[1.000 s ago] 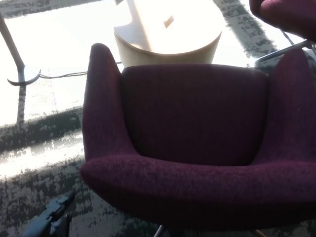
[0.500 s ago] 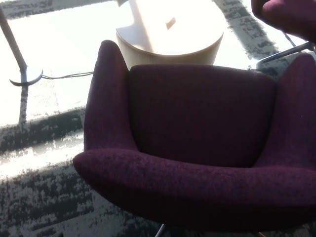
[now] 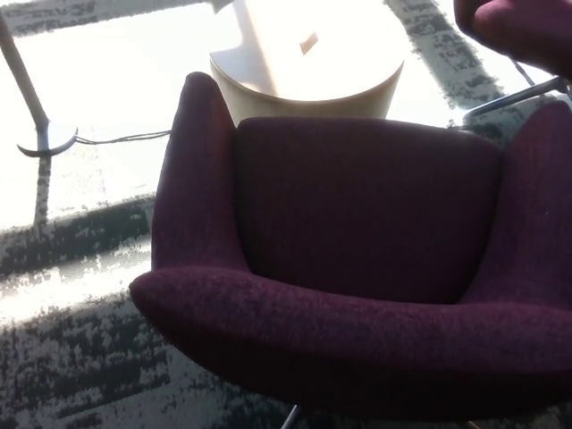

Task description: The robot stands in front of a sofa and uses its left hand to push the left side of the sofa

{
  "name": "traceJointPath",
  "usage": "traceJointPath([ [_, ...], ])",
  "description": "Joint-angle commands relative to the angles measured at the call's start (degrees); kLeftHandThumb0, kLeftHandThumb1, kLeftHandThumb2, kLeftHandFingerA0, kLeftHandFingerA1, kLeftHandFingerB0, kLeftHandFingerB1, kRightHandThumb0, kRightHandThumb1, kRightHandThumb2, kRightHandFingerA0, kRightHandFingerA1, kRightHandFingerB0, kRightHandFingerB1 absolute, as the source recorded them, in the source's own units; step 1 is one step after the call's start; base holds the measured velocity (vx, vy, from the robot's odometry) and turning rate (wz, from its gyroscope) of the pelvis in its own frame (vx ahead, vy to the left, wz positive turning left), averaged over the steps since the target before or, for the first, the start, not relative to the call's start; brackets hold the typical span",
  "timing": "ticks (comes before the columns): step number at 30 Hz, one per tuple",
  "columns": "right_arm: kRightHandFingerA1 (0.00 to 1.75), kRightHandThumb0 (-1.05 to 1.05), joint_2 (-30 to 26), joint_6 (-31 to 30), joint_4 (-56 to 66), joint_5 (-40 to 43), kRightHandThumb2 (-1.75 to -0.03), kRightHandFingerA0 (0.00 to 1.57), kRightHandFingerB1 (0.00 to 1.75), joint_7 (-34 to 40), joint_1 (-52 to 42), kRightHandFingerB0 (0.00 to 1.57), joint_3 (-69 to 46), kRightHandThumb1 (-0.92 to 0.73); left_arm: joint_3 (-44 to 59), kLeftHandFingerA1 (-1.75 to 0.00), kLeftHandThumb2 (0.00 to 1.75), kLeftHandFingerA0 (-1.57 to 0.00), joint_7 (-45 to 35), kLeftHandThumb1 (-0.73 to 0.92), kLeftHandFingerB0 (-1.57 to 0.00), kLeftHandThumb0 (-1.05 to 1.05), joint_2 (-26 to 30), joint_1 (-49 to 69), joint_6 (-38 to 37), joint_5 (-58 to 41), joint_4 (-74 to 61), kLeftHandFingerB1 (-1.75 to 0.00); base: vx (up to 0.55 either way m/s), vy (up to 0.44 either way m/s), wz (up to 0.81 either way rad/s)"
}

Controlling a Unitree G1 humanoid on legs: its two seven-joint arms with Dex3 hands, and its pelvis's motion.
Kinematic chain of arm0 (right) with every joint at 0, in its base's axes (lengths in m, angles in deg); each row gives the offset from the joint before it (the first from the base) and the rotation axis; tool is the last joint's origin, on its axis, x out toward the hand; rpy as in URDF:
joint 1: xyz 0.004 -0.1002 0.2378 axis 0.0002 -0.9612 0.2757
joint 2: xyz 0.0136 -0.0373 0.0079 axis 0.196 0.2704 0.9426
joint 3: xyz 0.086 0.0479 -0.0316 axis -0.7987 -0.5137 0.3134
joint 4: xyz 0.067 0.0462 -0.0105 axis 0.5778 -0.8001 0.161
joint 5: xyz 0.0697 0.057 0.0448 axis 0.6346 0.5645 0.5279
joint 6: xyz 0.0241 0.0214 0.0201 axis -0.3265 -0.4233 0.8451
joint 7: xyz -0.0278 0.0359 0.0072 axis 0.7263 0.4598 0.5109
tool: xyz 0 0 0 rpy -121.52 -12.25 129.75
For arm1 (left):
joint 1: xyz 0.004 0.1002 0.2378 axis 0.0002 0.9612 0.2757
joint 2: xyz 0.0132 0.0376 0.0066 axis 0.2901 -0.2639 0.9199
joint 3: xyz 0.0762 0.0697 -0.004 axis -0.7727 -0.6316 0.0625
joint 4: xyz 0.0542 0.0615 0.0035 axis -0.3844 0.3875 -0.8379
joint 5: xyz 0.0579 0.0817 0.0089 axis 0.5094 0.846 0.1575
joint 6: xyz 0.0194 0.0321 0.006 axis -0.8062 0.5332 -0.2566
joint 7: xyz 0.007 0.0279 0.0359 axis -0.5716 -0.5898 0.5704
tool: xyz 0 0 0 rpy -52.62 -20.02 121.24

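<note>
Filling view: purple sofa [image 3: 357,259] on mottled carpet [image 3: 80,357], sunlit.

left hand: not in view in the head view
right hand: not in view in the head view
arms, forearms: none showing at any edge
colours, cables, screws, markings: cannot be told, since no part of the robot's body shows

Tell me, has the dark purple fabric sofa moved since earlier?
Yes. The sofa turned; its left armrest swung right, toward the round beige table.
</note>
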State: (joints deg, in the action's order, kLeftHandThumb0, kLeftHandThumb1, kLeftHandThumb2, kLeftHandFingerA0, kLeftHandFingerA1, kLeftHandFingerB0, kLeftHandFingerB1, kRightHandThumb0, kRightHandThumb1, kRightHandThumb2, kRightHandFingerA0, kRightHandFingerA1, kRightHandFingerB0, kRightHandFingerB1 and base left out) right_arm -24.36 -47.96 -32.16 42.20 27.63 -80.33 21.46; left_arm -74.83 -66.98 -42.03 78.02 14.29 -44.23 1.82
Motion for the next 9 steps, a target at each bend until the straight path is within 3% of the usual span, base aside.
traceJointPath([
  [1,0.74,-0.47,-0.5,0.1,-0.4,-0.2,-0.60,0.79,0.46,-0.6,-0.5,0.72,0.3,-0.66,0.0,-0.24,1.24,-0.06,2.5,0.86,-0.07,-0.94,1.3,-0.1,-1.8,1.3,1.0,-0.14,0.00,0.000,0.00],
  [4,0.76,-0.46,-0.8,0.6,-0.6,-0.7,-0.60,0.82,0.47,0.3,-0.5,0.74,0.7,-0.65,-0.1,-0.23,1.24,0.00,2.0,0.83,0.00,-0.88,1.4,-0.4,-1.7,1.3,1.4,-0.16,0.00,0.000,0.00],
  [9,0.76,-0.46,-0.8,0.4,-0.5,-0.9,-0.60,0.81,0.47,0.6,-0.7,0.73,0.9,-0.65,0.2,-0.25,1.23,-0.04,2.3,0.84,-0.05,-0.93,1.1,-0.3,-1.6,1.1,1.7,-0.15,0.00,0.000,0.00],
])
